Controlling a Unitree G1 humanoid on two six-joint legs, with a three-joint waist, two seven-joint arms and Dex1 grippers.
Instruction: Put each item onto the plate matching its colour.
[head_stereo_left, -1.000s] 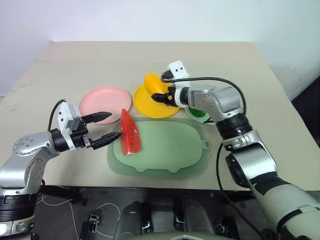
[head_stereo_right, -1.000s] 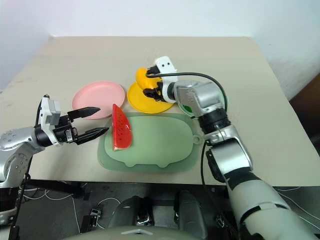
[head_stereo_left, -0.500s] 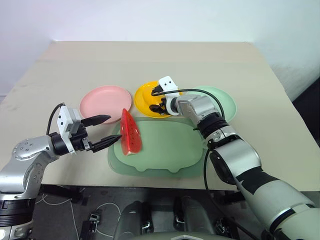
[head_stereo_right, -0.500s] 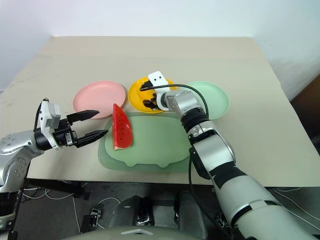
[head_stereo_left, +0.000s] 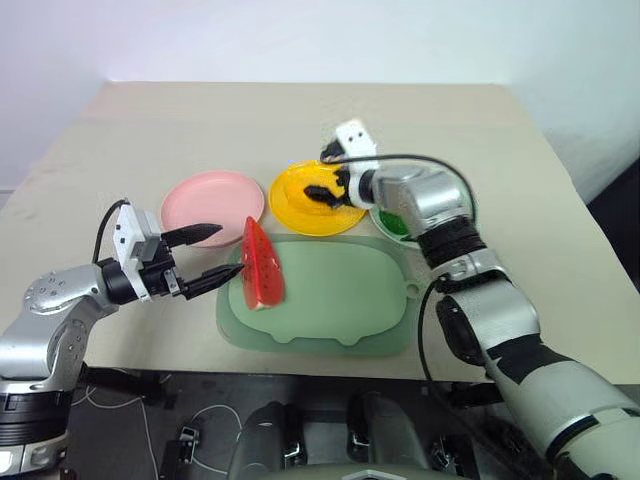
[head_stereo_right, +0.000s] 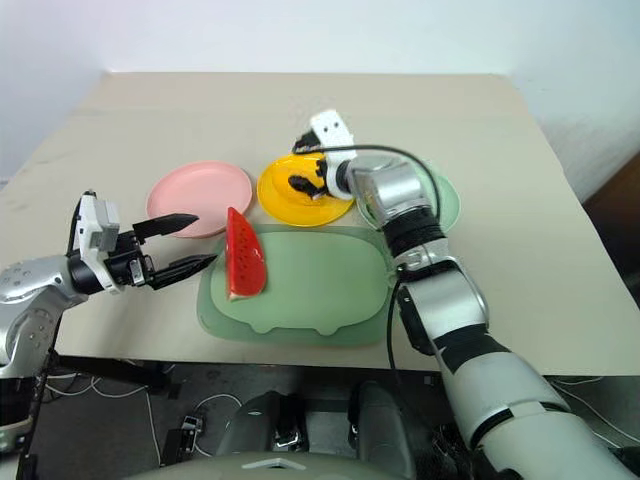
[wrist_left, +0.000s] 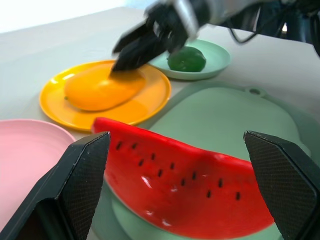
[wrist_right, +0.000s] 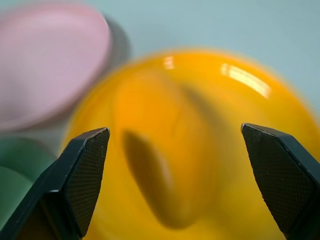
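1. Here, in the left eye view, the right gripper hangs over the yellow plate, fingers spread and holding nothing; it hides most of the mango, and its arm covers much of the mint green plate, where a dark green patch of the green fruit shows. The pink plate is bare. The left gripper, fingers wide apart, hovers just beside the watermelon wedge, which stands on the pale green mat.
2. The right eye view gives the same count: three plates, one mat, one wedge; I cannot make out the mango there.
3. The left wrist view settles it: the mango lies on the yellow plate, the round green fruit on the mint plate, the wedge nearest, black seeds showing.
4. The right wrist view is blurred; the plate's yellow sits between its parted fingers. No writing is readable anywhere.
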